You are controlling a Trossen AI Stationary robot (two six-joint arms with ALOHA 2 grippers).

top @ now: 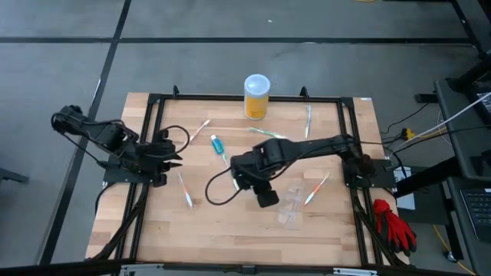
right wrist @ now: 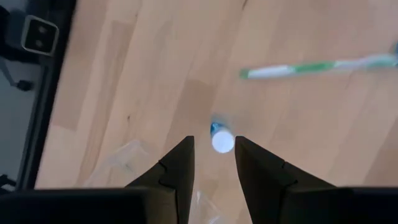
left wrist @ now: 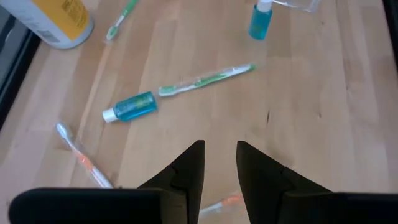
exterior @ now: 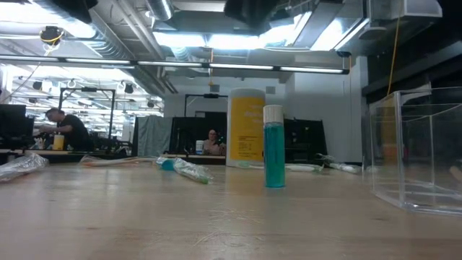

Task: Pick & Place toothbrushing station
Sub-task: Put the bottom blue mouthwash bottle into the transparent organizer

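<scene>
A small teal-blue tube with a white cap [exterior: 274, 155] stands upright on the table, left of the clear plastic cup [exterior: 419, 155]. My right gripper [right wrist: 213, 149] is open and points down over it. The cap [right wrist: 222, 140] shows between the fingertips, which are clear of it. A second teal tube [left wrist: 130, 107] lies on its side. Several slim toothbrushes lie flat, including a green one [left wrist: 205, 79], one in the right wrist view [right wrist: 317, 67] and an orange one [top: 316, 189]. My left gripper [left wrist: 217, 165] is open and empty at the table's left.
The yellow jar with a white lid [top: 257, 96] stands at the far edge, behind the upright tube. A black frame [top: 153, 123] borders the table. A black cable [top: 219, 188] loops beside my right gripper. Red gloves [top: 393, 222] lie off the right side.
</scene>
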